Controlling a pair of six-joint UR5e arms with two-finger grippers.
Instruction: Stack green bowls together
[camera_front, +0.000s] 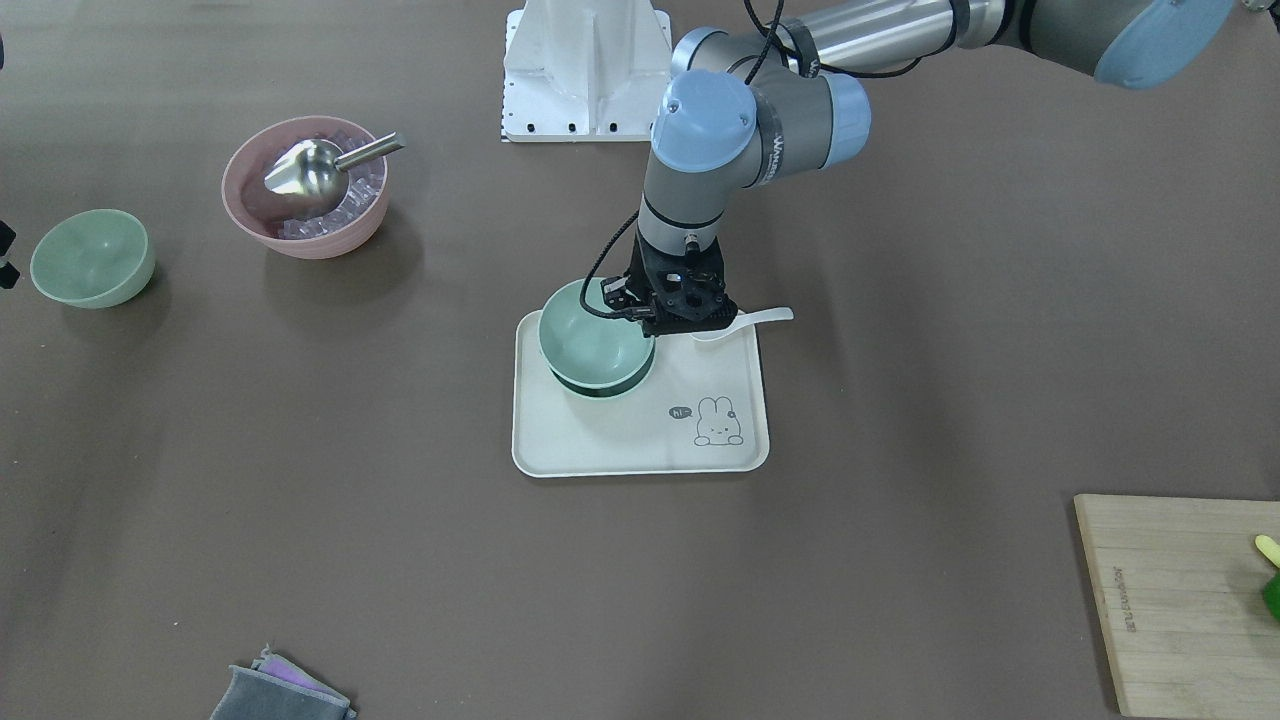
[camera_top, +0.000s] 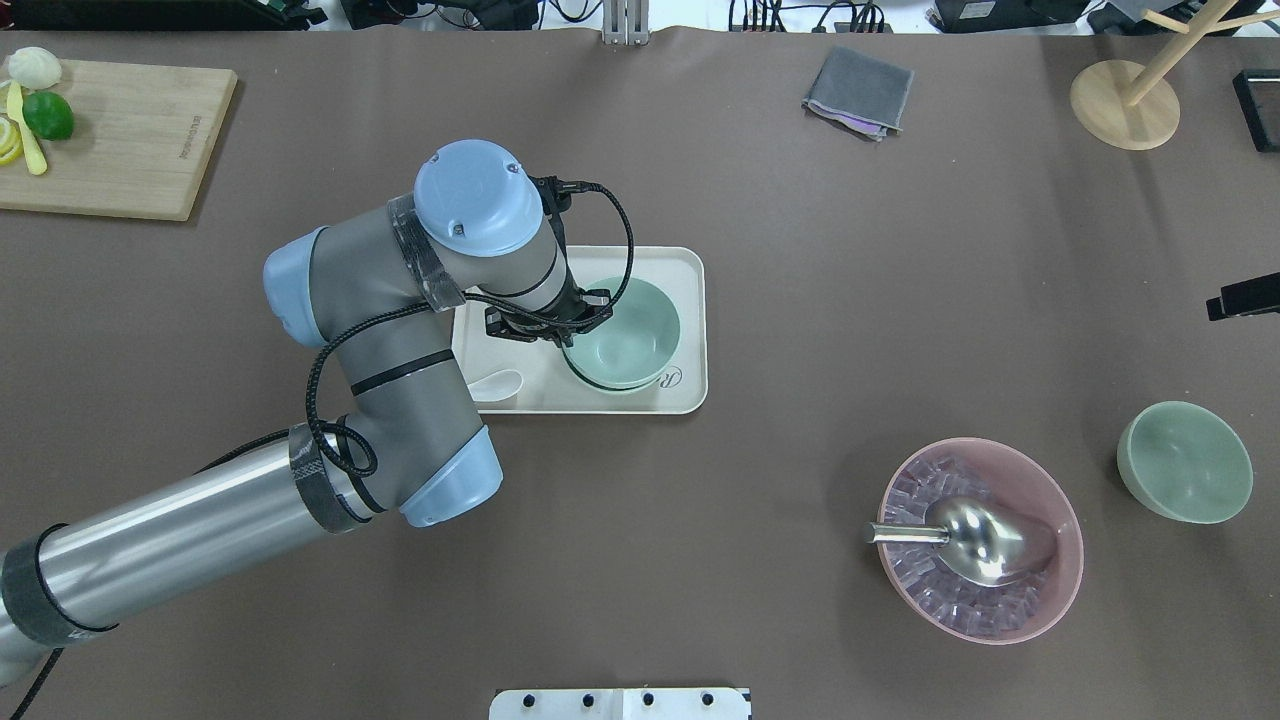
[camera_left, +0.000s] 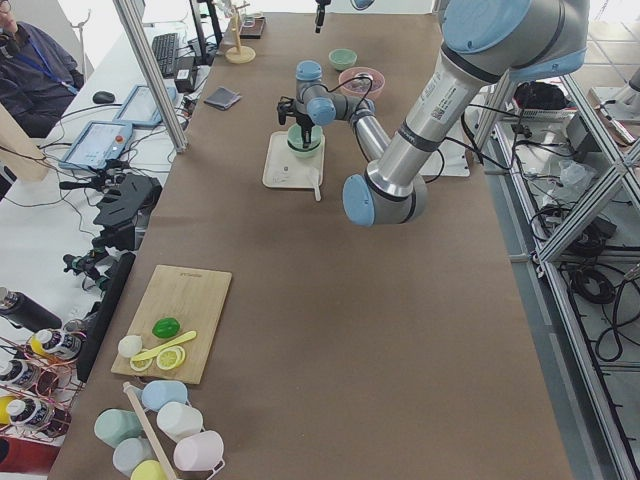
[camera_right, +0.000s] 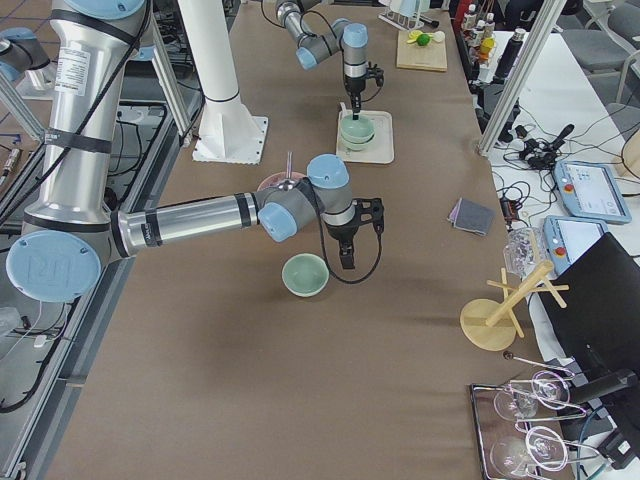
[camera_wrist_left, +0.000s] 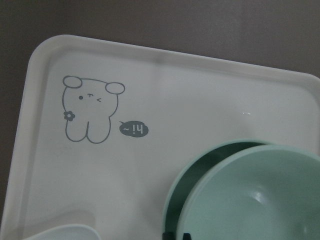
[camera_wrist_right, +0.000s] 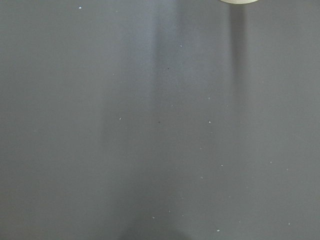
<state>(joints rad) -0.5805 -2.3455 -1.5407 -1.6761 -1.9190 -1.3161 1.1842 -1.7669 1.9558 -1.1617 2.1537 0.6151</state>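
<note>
My left gripper (camera_front: 648, 322) is shut on the rim of a pale green bowl (camera_front: 590, 340) and holds it slightly off-centre in or just above a second green bowl (camera_front: 600, 388) that sits on the white tray (camera_front: 640, 440). In the left wrist view the held bowl (camera_wrist_left: 255, 200) overlaps the lower bowl's rim (camera_wrist_left: 200, 152). The third green bowl (camera_top: 1185, 462) sits alone on the table at the robot's right. My right gripper (camera_right: 347, 255) hovers beside that bowl (camera_right: 305, 274); the gripper is open. The right wrist view shows mostly bare table.
A pink bowl (camera_top: 1060, 590) of ice with a metal scoop (camera_top: 975, 540) stands near the lone green bowl. A white spoon (camera_top: 495, 384) lies at the tray's edge. There is a cutting board (camera_top: 120, 140) with fruit, a folded cloth (camera_top: 858, 92) and a wooden stand (camera_top: 1125, 105).
</note>
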